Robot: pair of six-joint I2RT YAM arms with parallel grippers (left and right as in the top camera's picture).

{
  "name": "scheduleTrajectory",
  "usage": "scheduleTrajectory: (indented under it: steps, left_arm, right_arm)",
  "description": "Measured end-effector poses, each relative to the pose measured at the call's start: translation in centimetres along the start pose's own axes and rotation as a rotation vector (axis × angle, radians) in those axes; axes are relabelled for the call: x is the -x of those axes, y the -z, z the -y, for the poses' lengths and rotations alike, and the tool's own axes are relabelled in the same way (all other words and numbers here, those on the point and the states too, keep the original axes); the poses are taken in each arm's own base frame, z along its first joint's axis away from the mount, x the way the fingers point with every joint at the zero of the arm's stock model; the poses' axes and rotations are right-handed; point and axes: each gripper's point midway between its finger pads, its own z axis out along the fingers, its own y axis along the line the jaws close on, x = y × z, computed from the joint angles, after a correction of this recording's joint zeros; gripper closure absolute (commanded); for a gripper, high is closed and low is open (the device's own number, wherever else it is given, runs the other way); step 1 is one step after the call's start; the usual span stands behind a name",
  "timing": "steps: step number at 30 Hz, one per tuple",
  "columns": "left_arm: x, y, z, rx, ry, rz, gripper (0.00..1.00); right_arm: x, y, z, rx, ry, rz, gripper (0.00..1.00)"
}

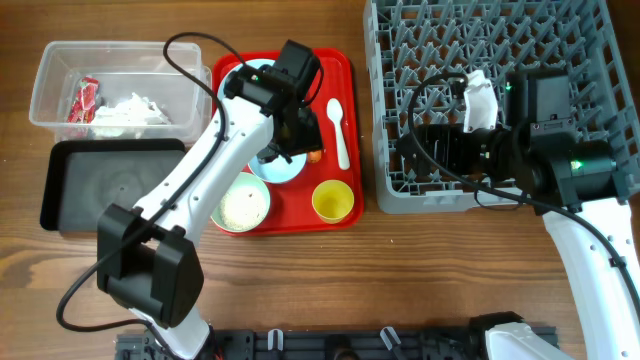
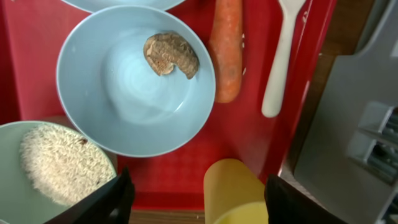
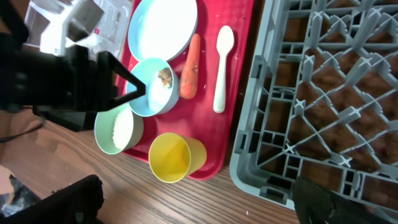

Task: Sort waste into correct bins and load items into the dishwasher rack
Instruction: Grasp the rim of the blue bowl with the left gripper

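Here, at the near edge of the red tray, the yellow cup stands upright just beside the pale green bowl, which holds the white rice grains. The left gripper hangs above this end of the tray with its jaws spread wide and nothing between them; the light blue bowl lies right under its camera. A small brown food bit lies inside that bowl near its far rim. Just beside the bowl the orange carrot lies on the tray, close against the rim. The white spoon lies a little to the carrot's right, bowl end away from the robot. Beyond them sits the light blue plate. Left of the red tray, the black tray is nearer and the clear tub farther; the red-and-white wrapper and crumpled tissue lie inside the tub. On the right, the right gripper is released and empty, over the left side of the grey dishwasher rack.
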Motion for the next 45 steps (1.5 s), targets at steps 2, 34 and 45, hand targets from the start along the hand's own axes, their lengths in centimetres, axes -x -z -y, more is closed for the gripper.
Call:
scheduleTrajectory:
  steps: [2,34,45]
  left_arm:
    - [-0.4,-1.1,-0.3,0.006,0.011,-0.008,0.52]
    - [-1.6,-5.5,-1.3,0.017,-0.104,-0.002,0.73]
    - [-1.0,-7.1,-1.2,0.029,-0.336,-0.002,0.65]
  right_arm:
    - [0.0,0.0,0.0,-0.002,0.000,0.001,0.00]
    - [2.3,1.9,5.3,-0.122,-0.150,0.114,0.00]
    - [2.3,1.9,5.3,-0.122,-0.151,0.115,0.00]
